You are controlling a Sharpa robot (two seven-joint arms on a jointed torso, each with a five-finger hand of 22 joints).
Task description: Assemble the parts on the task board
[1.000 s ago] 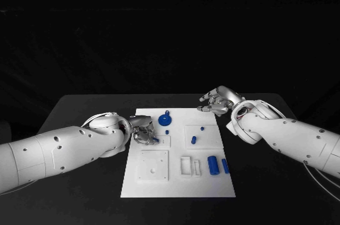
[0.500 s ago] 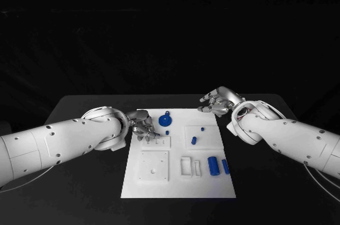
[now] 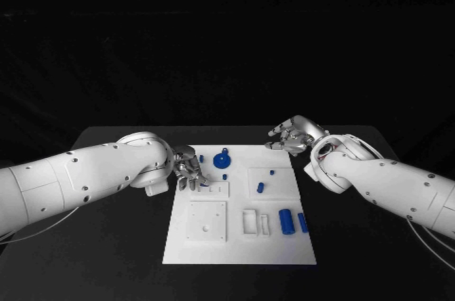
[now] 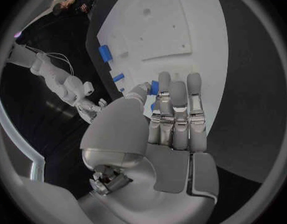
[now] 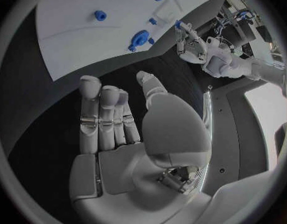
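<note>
White task board (image 3: 285, 248) lies in the middle of the black table (image 3: 114, 248); no writing on it can be read. Toward its near right corner two blue cylinders (image 3: 285, 221) lie side by side. Farther back, at the board's left edge, the left hand (image 3: 187, 169) pinches a small blue part (image 4: 154, 87) between thumb and fingers. Beside it lies a blue disc (image 3: 221, 160). Off the far right corner, the right hand (image 3: 294, 134) hovers, fingers apart, holding nothing.
</note>
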